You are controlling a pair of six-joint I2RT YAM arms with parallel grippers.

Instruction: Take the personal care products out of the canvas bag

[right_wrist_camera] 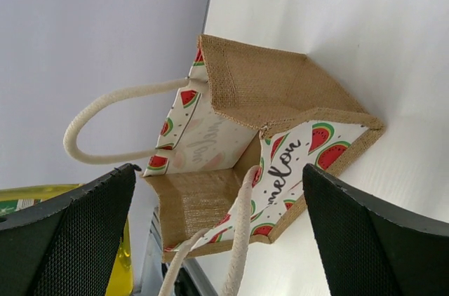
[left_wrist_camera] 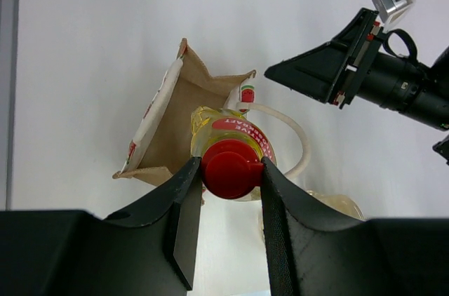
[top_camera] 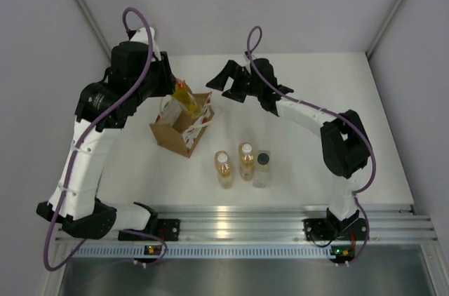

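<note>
From above, our left tool (top_camera: 179,90) is shut on the red-capped bottle (top_camera: 184,99), which hangs over the open mouth of the canvas bag (top_camera: 175,135). We judge it is gripped by the top so it can come straight up out of the bag. Two amber bottles (top_camera: 224,168) and the clear bottle (top_camera: 262,167) stand in a row on the worktop (top_camera: 316,92), near the bag's right side, apparently parked clear of it. The right tool (top_camera: 226,80) hovers wide open just beyond the bag, holding nothing. In the left wrist view, both fingers pinch the red cap, with the yellow body directly below it and the bag beneath. In the right wrist view, the bag lies between the spread fingers but apart from them, its interior showing no bottle, and a rope handle (right_wrist_camera: 105,120) loops outward.
</note>
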